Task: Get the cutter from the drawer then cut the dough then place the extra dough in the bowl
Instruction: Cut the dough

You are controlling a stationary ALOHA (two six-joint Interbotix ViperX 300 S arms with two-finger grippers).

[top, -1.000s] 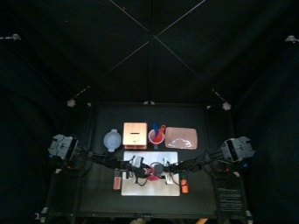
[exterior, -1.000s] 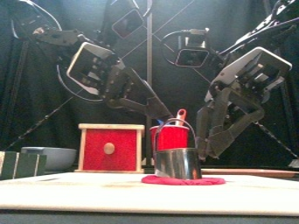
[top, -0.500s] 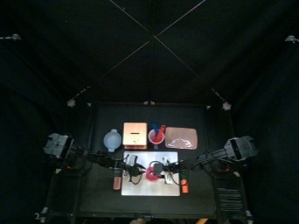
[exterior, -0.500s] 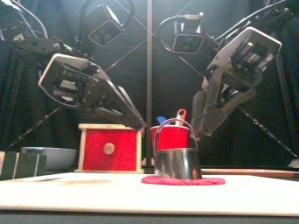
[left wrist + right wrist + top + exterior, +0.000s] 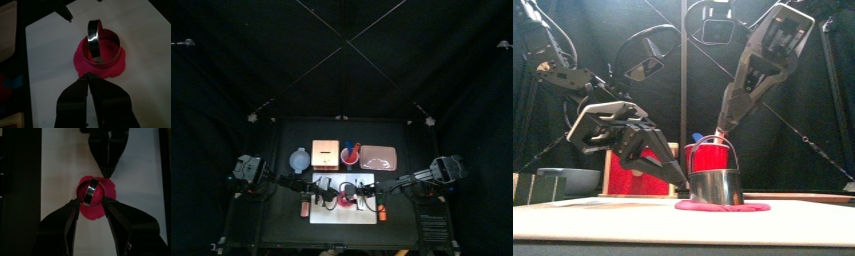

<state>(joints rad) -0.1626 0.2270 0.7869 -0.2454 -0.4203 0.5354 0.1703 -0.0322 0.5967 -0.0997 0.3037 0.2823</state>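
Note:
A flat pink dough disc (image 5: 722, 206) lies on the white cutting board (image 5: 362, 216). The round metal cutter (image 5: 716, 185) stands on the dough (image 5: 87, 62) with its wire handle up. My left gripper (image 5: 681, 180) is low on the left side of the cutter, jaws shut, with its tips (image 5: 87, 76) just above the dough's rim. Above the cutter (image 5: 91, 192), my right gripper (image 5: 91, 202) hangs open, one finger (image 5: 71, 208) on each side of it and not touching it. The blue-grey bowl (image 5: 298, 157) sits at the back left.
The wooden box with the red drawer front (image 5: 640, 165) stands behind the board, left of the red cup (image 5: 711, 157) with its toy knives. A pink tray (image 5: 378, 157) lies at the back right. The bowl (image 5: 560, 182) shows at the far left in the front view.
My left gripper has come down from high above to just above the dough's rim beside the cutter. My right gripper has risen away from the cutter, which stays on the dough.

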